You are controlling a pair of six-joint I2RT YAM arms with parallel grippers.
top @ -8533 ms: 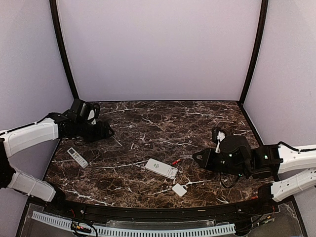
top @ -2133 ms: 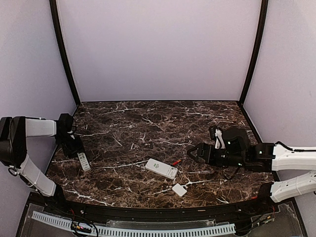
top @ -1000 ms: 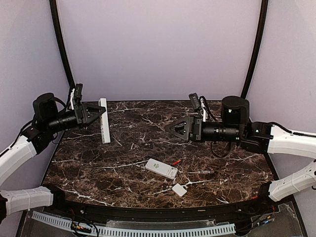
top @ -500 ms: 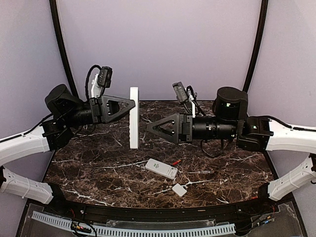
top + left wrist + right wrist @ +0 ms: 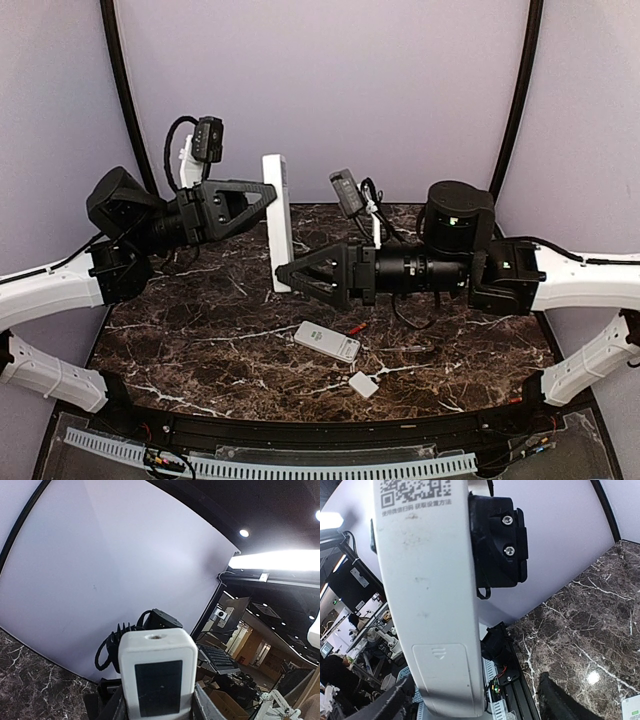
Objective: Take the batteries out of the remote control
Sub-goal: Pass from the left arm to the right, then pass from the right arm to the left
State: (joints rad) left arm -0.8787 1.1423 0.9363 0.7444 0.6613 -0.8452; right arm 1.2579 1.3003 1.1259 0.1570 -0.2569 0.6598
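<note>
Left arm point(image 5: 50, 290) raised, left gripper point(image 5: 266, 190) clamped on upright remote control point(image 5: 278, 225); right arm point(image 5: 585, 285) level, right gripper point(image 5: 283, 271) facing it, jaws apart

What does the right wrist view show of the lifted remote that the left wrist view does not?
Only the right wrist: the remote's back, with a QR code label at the top, a battery cover in place lower down, and the left gripper clamped across it. Only the left wrist: the remote's front, with its dark screen. Both: the same white remote held off the marble table, with the purple wall behind.
</note>
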